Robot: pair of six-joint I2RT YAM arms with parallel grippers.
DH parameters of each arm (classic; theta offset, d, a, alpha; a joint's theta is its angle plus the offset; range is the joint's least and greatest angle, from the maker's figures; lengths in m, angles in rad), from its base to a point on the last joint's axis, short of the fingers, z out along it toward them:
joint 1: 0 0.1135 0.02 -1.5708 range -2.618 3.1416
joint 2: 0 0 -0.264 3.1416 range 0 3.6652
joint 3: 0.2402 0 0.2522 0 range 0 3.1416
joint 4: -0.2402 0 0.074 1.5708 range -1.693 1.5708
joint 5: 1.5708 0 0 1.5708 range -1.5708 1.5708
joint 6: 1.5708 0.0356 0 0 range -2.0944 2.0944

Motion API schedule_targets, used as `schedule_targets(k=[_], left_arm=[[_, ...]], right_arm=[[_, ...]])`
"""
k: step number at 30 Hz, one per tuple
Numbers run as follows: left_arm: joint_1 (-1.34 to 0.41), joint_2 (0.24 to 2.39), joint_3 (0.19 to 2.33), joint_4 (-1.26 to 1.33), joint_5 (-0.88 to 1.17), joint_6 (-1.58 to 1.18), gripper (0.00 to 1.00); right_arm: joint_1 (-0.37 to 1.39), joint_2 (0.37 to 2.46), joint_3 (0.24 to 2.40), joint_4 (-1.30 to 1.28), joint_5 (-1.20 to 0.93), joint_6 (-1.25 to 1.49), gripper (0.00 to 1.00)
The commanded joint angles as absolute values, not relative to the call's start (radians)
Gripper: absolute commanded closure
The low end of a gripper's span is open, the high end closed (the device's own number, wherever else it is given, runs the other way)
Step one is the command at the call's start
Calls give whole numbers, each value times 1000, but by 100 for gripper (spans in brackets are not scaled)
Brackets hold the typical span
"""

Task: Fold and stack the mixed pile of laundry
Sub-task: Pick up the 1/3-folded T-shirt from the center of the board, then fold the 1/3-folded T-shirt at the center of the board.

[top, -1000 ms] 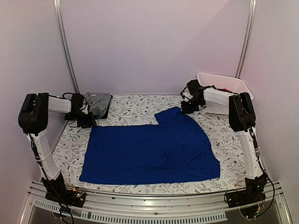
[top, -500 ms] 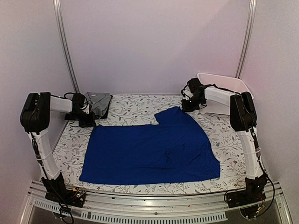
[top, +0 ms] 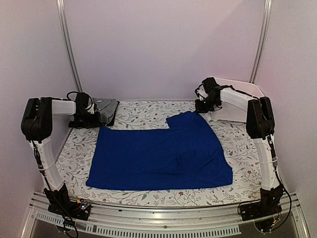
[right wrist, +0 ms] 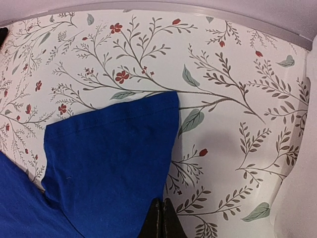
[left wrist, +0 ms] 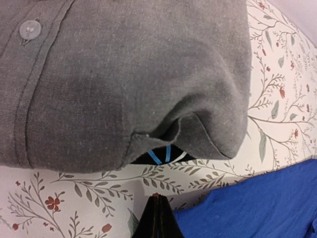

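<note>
The overhead camera sits high behind the two arms. It looks down and forward across the whole table cover [top: 143, 111] to the back wall, from well back, with the arm bases along its bottom edge. The camera on the left gripper [left wrist: 156, 201] hangs close over the far left corner and faces down at the grey shirt [left wrist: 124, 74]. Its pressed-together fingertips poke in at the bottom. The one on the right gripper [right wrist: 161, 204] looks down from close over the far right, beside the white bin [right wrist: 302, 198]. Each close view shares one end of the blue garment [top: 163, 153] with the overhead view: the left its far-left corner, the right the flap jutting toward the back.
</note>
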State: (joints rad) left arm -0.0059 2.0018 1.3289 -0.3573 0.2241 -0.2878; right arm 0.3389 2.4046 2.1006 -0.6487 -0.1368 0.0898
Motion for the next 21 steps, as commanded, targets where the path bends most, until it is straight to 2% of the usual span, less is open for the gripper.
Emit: schedule_targets(k=[1, 21], left_arm=[[-1, 1935, 1333, -357, 261, -265, 100], [0, 1734, 1137, -411, 285, -175, 100]], right_arm=[[333, 2307, 2103, -645, -151, 95, 100], [337, 1987, 1612, -548, -211, 133, 100]])
